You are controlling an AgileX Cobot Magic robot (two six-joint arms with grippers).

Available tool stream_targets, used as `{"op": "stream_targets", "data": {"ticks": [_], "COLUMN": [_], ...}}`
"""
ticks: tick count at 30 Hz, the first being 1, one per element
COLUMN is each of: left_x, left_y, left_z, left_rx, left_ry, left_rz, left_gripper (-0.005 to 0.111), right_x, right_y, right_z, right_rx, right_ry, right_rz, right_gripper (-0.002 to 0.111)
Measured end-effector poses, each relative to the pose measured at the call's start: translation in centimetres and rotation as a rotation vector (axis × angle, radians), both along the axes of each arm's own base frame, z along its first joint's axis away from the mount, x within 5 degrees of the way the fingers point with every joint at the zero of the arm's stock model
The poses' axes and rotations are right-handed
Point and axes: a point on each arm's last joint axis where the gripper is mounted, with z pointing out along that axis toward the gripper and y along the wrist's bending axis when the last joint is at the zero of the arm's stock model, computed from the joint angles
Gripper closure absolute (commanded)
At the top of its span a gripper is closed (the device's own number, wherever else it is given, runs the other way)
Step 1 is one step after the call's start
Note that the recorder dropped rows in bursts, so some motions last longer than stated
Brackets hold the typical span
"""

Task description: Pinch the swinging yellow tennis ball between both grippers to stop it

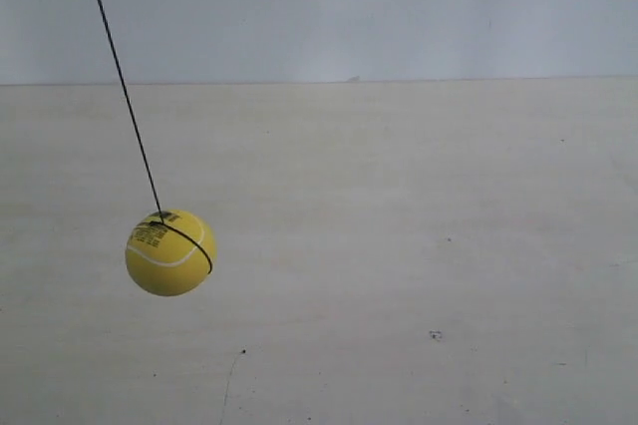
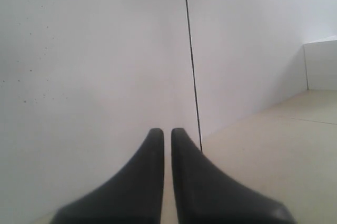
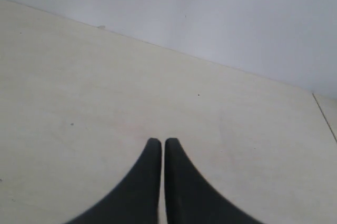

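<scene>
Worktop: the worktop (image 1: 419, 245) is pale cream, matt and flat, and fills the lower two thirds of the exterior view. It carries a few small dark specks (image 1: 436, 335).
Wall: a plain grey-white wall (image 1: 399, 6) rises straight from the worktop's far edge.
Panel: in the left wrist view a white upright panel (image 2: 321, 66) stands at the wall's foot and is cut off by the frame edge.
Cut off: the string (image 1: 122, 86) runs out of the exterior view's top, so what it hangs from is not in view.
Unclear: a thin dark line (image 3: 326, 114) shows at the edge of the right wrist view. I cannot tell whether it is the string or a joint in the worktop.
Ball: the ball (image 1: 170, 252) is bright yellow with a white curved seam and small black print near its top. The black string wraps round it as a dark band.
Ball's place: it hangs low at the exterior view's left, and the string slants up toward that view's upper left corner.
Left gripper: the left gripper (image 2: 163, 132) has its jaws together with only a slit between them, and it holds nothing. The string passes just beside it.
Right gripper: the right gripper (image 3: 160, 141) also has its jaws together and holds nothing. It is over bare worktop.
</scene>
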Motion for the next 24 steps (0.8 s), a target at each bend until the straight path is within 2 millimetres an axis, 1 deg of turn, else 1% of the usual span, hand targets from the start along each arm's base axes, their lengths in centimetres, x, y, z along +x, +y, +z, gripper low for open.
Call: {"op": "stream_targets", "data": {"ticks": [5, 8, 12, 15, 18, 21, 22, 24], "left_x": [0.0, 0.0, 0.0, 0.0, 0.0, 0.0, 0.0, 0.0], "left_y": [0.0, 0.0, 0.0, 0.0, 0.0, 0.0, 0.0, 0.0], "left_z": [0.0, 0.0, 0.0, 0.0, 0.0, 0.0, 0.0, 0.0], "left_rx": [0.000, 0.000, 0.000, 0.000, 0.000, 0.000, 0.000, 0.000], "left_ry": [0.000, 0.000, 0.000, 0.000, 0.000, 0.000, 0.000, 0.000], "left_rz": [0.000, 0.000, 0.000, 0.000, 0.000, 0.000, 0.000, 0.000], "left_gripper": [0.102, 0.102, 0.102, 0.102, 0.102, 0.102, 0.102, 0.102], "right_x": [0.0, 0.0, -0.2, -0.3, 0.1, 0.5, 0.6, 0.7], "right_y": [-0.1, 0.1, 1.2, 2.1, 2.6, 2.6, 2.6, 2.5], "right_z": [0.1, 0.4, 1.8, 2.0, 0.6, -1.5, -1.9, -2.1], "right_rx": [-0.014, 0.016, 0.116, 0.136, 0.157, 0.171, 0.172, 0.178], "right_ry": [-0.011, -0.043, -0.198, -0.322, -0.364, -0.331, -0.323, -0.319], "right_rz": [-0.008, -0.007, 0.051, 0.062, 0.041, -0.008, -0.019, -0.029], "right_gripper": [0.108, 0.108, 0.108, 0.108, 0.108, 0.108, 0.108, 0.108]}}
